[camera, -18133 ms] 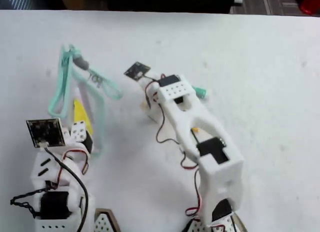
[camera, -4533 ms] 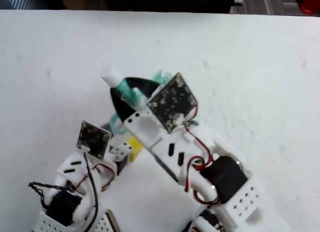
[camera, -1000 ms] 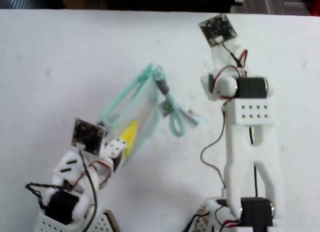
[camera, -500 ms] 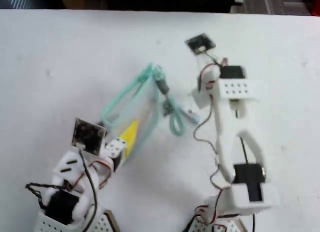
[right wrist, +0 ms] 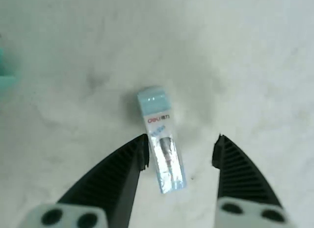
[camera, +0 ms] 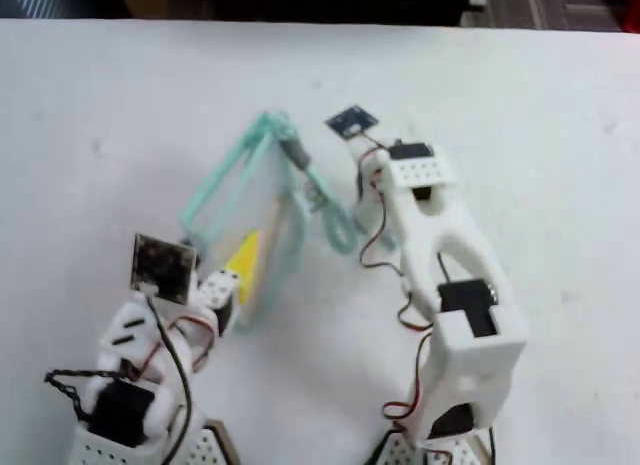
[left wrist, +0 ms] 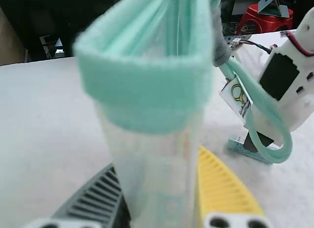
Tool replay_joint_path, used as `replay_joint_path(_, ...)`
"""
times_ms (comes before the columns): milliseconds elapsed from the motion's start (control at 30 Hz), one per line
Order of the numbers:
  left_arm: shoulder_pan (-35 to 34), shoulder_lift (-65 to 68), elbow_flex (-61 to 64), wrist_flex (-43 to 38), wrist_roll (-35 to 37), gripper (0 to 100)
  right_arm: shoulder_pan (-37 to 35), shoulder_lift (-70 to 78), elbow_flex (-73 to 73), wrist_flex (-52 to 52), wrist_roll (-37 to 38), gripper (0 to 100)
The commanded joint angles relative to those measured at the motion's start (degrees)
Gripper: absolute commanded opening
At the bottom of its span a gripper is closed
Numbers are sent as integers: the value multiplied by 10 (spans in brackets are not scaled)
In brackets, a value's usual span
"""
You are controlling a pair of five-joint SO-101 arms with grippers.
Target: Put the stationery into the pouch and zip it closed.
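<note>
Since 0.5 s ago your right arm has swung in toward the pouch [camera: 240,200] and come lower. The pouch itself has slid with your left arm, so its far end sits further from the right arm's base than it did.

Your left gripper [camera: 232,285] is clamped on the pouch's near end. In the left wrist view the clear wall and its teal edge stand pinched between the dark finger [left wrist: 98,196] and the yellow finger [left wrist: 223,191]. The pouch's mouth looks parted along the teal edging. I can't see whether anything is inside.

A grey zipper pull [camera: 292,150] sits at the pouch's far end. From there the teal loop [camera: 335,220] trails off the pouch toward the right arm.

Your right gripper [right wrist: 180,140] hangs just beside the pouch, past the loop, with its 2 fingers spread apart. The 1 piece of stationery in sight, a small pale-blue case [right wrist: 161,144], lies flat on the white table [camera: 520,135] outside the pouch. It sits between those spread fingers, nearer 1 of them, and neither finger grips it.
</note>
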Motion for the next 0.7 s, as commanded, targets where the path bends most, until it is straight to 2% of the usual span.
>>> replay_joint_path(0,-6,-6,-13,-19,5,172,-4,-1,-20,-26,2,202)
replay_joint_path(367,-2,-6,-13,-18,5,172,-4,51,-20,-68,2,199)
replay_joint_path(567,-1,-6,-13,-18,5,172,0,55,-20,-69,2,21)
replay_joint_path(667,-1,-6,-13,-18,5,172,0,55,-18,-69,1,31)
